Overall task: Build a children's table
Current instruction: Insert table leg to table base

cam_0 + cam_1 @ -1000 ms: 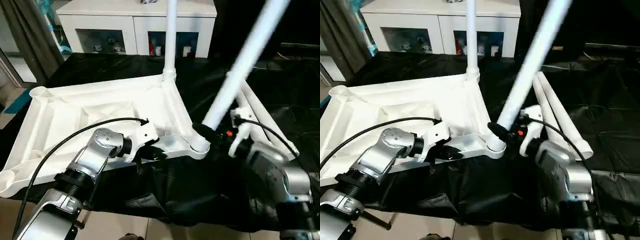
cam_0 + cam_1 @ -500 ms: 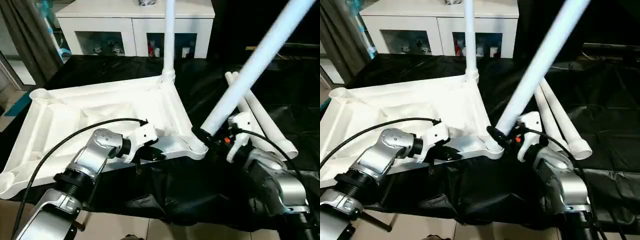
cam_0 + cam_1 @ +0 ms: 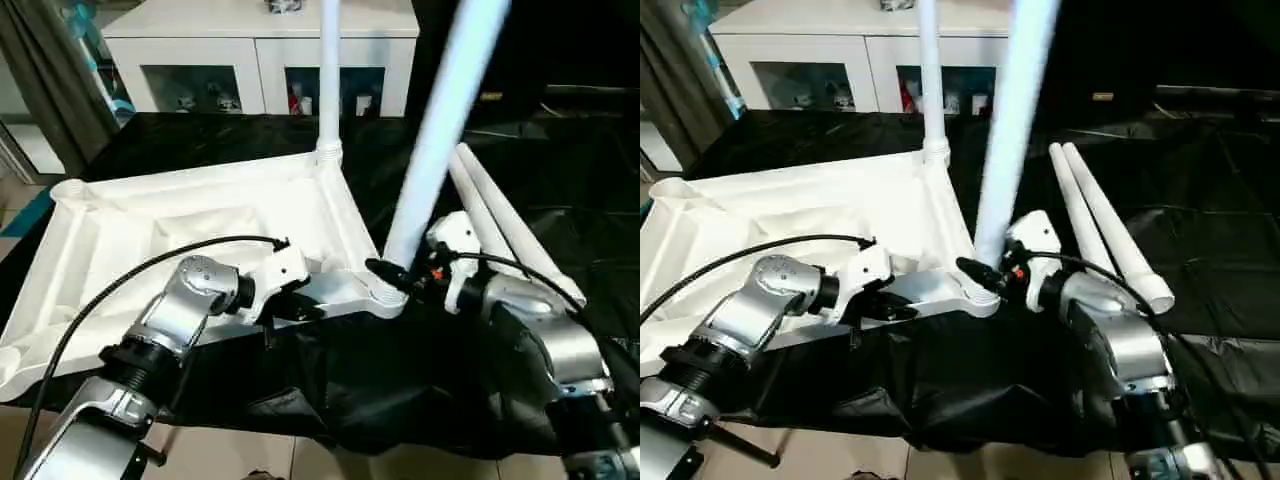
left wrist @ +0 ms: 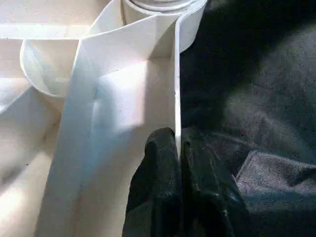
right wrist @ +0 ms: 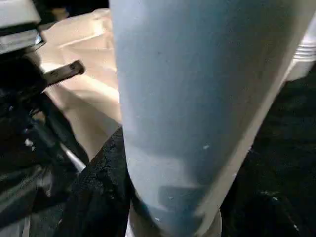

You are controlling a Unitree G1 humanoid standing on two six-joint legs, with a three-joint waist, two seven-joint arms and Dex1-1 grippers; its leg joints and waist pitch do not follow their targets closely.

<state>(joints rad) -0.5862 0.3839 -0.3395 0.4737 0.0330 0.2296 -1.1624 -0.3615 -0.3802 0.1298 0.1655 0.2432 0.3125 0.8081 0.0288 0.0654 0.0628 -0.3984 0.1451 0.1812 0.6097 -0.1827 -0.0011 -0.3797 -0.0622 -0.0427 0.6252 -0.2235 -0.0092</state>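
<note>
The children's table top [image 3: 130, 225] lies upside down, ribbed underside up, on a black cloth. One white leg [image 3: 328, 80] stands upright in its far corner socket. My right gripper [image 3: 395, 272] is shut on the lower end of a second leg [image 3: 440, 110], which stands almost upright with its foot in the near right socket [image 3: 385, 298]. That leg [image 5: 197, 98] rises close beside a black finger [image 5: 98, 197]. My left gripper [image 3: 298, 310] is shut on the top's near rim [image 4: 177, 74], its fingers [image 4: 158, 197] pinching the thin wall. Two loose legs [image 3: 500, 225] lie at the right.
A white cabinet with glass doors [image 3: 200, 60] stands behind the work surface. The black cloth [image 3: 400, 400] hangs over the front edge above a tiled floor. A grey curtain [image 3: 40, 80] hangs at the far left.
The leg in my right gripper has swung from a strong lean to the right to nearly upright over the near right socket. My left gripper keeps its hold on the rim.
</note>
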